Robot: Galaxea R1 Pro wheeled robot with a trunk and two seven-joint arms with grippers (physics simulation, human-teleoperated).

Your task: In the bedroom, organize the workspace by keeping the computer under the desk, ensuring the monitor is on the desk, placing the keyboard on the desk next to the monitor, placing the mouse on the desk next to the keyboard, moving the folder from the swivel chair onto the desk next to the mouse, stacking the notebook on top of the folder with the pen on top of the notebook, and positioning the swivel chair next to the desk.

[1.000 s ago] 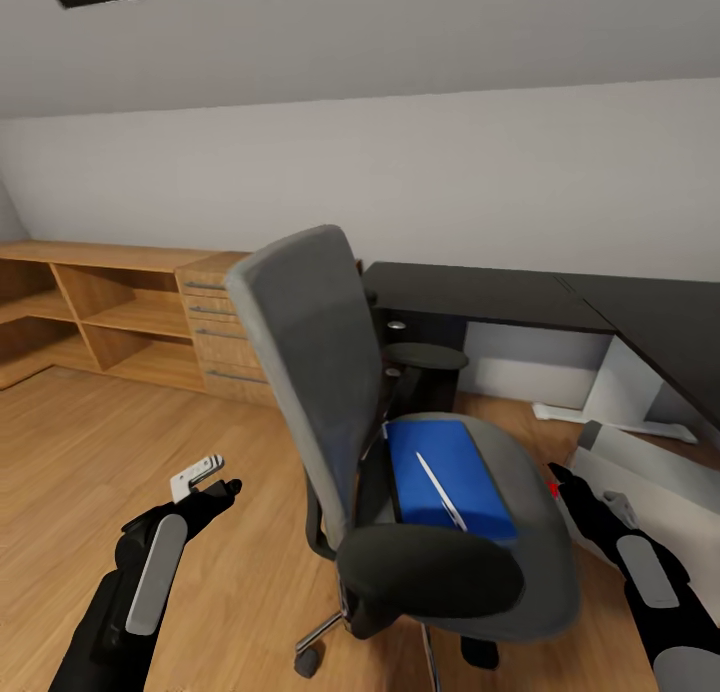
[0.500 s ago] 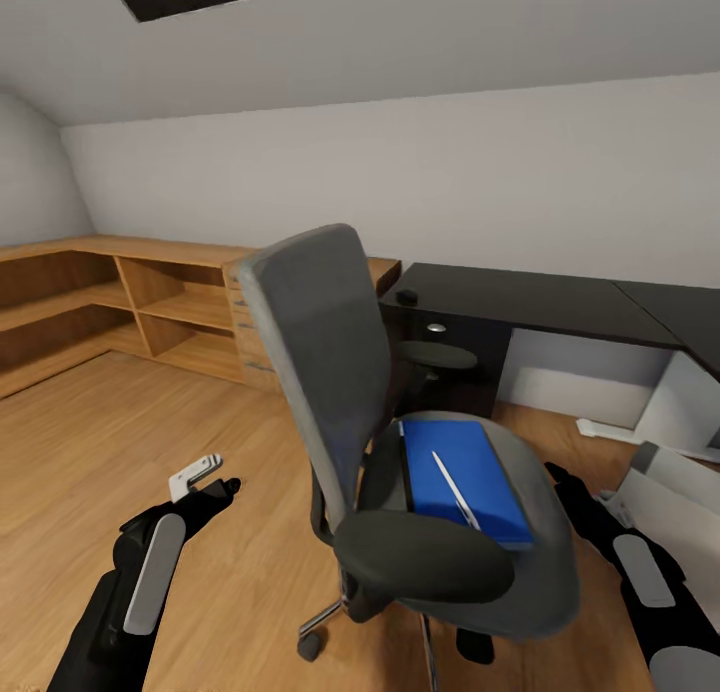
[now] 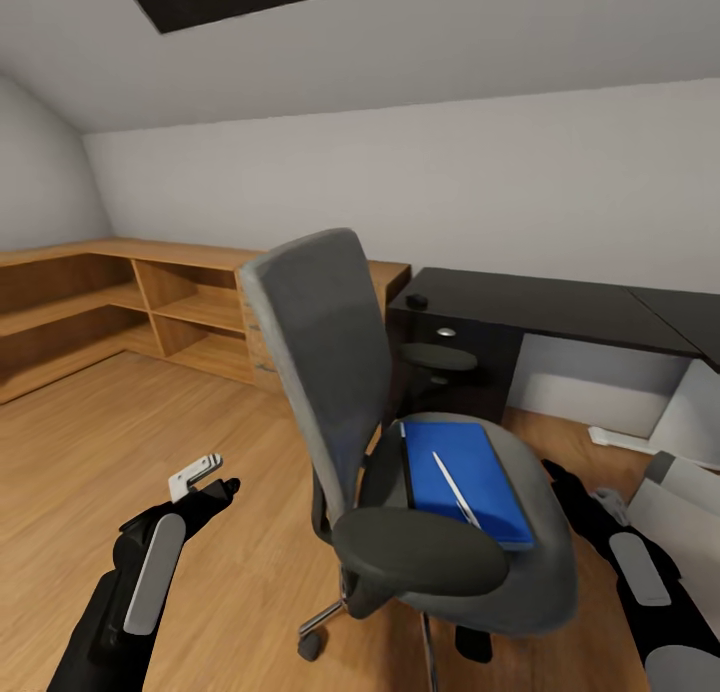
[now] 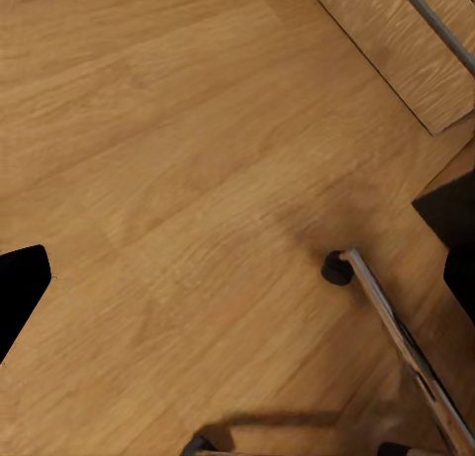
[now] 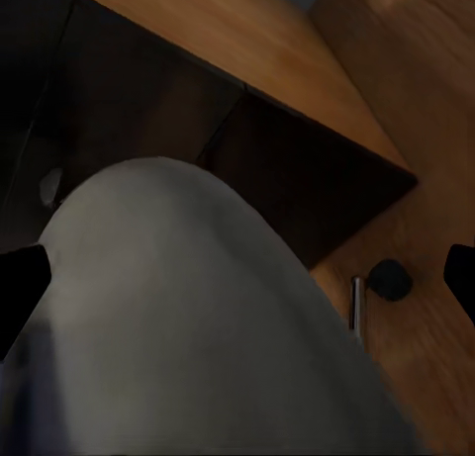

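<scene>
Ahead — swivel chair (image 3: 400, 442) before desk (image 3: 540, 307) edge

The chair (image 3: 420, 452) stands on the floor (image 3: 150, 442) in front of the desk (image 3: 540, 307). On its seat lies the folder (image 3: 460, 477), with the pen (image 3: 452, 487) on top. Left of the chair, shelves (image 3: 150, 307) line the wall. A small mouse (image 3: 417, 300) sits on the desk's left end.
</scene>
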